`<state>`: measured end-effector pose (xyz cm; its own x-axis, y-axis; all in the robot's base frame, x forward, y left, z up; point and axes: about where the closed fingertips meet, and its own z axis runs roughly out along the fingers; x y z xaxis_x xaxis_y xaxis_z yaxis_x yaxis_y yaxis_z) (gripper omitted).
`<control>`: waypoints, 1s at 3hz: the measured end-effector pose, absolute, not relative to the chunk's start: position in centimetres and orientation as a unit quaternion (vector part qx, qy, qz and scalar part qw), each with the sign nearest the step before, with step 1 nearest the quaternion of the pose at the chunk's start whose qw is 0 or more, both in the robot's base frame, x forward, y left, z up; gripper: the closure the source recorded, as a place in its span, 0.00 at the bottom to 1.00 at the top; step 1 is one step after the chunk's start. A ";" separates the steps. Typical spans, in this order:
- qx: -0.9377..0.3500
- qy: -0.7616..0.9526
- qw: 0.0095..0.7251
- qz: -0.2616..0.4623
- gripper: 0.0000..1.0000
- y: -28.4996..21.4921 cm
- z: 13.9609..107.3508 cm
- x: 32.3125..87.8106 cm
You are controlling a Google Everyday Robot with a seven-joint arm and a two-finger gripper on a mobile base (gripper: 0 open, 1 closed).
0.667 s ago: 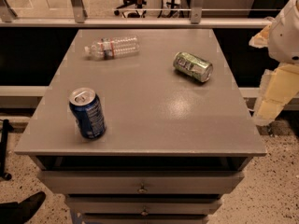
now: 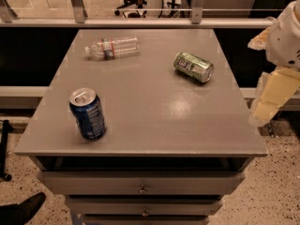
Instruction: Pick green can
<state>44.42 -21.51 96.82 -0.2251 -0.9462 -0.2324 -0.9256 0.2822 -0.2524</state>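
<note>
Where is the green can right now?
In the camera view the green can lies on its side at the far right of the table, right of the plastic bottle; the gripper hangs beyond the table's right edge, apart from it.

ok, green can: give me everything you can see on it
The green can looks like an aluminium drink can, with a green label patterned in silvery-white and silver ends. It lies on its side on the grey table, in the far right part, its long axis slanting toward the right edge. Only the tabletop touches it. The gripper hangs beyond the table's right side, apart from it.
</note>
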 end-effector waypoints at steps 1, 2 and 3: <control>-0.582 0.787 0.204 -0.018 0.00 -20.9 93.7 47.1; -0.563 0.791 0.240 -0.006 0.00 -19.9 90.6 51.2; -0.527 0.798 0.291 0.010 0.00 -19.2 87.4 57.1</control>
